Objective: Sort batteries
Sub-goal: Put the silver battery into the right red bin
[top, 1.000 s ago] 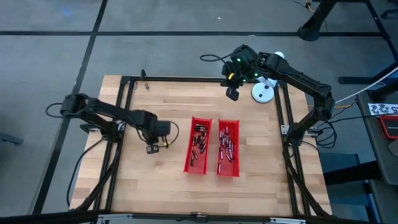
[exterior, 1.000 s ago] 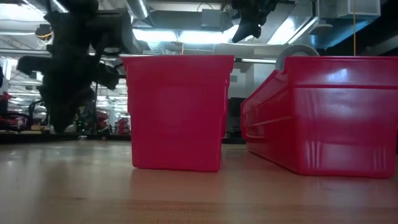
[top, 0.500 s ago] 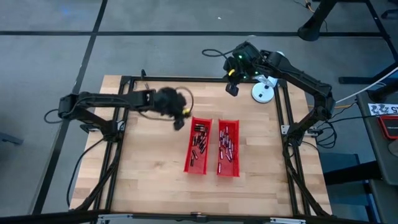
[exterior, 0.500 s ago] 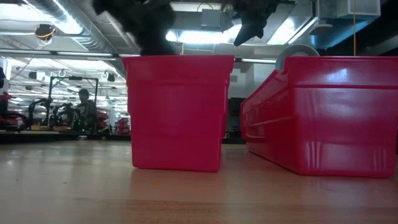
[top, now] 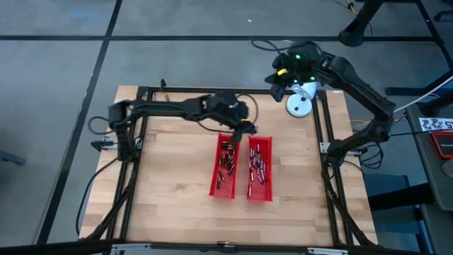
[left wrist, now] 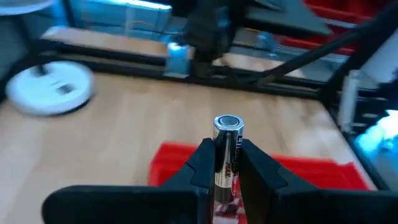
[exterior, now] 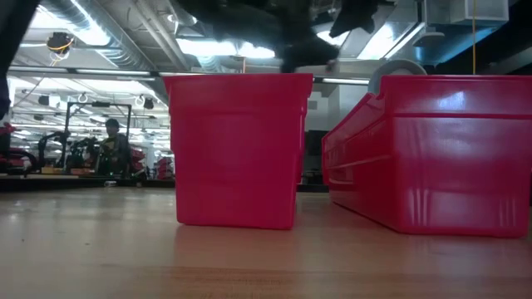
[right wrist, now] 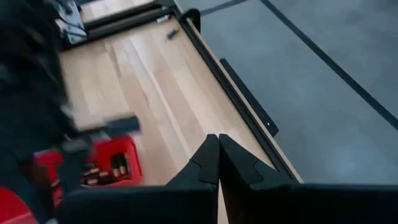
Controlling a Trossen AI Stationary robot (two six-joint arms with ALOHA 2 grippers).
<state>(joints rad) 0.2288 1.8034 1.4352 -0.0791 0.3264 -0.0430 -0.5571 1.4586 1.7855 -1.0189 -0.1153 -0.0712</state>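
- Overhead view: the left gripper hangs above the far ends of two red trays holding loose batteries. The right gripper moves near a white disc at the table's far edge.
- Low view: both trays' red walls fill the foreground.
- Left wrist view: fingers clamp one upright battery.
- Right wrist view: fingers pressed together, empty.

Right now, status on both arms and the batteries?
Left gripper shut on one battery, above the red trays. Right gripper shut, empty, moving at table's far edge. Nothing obstructing.
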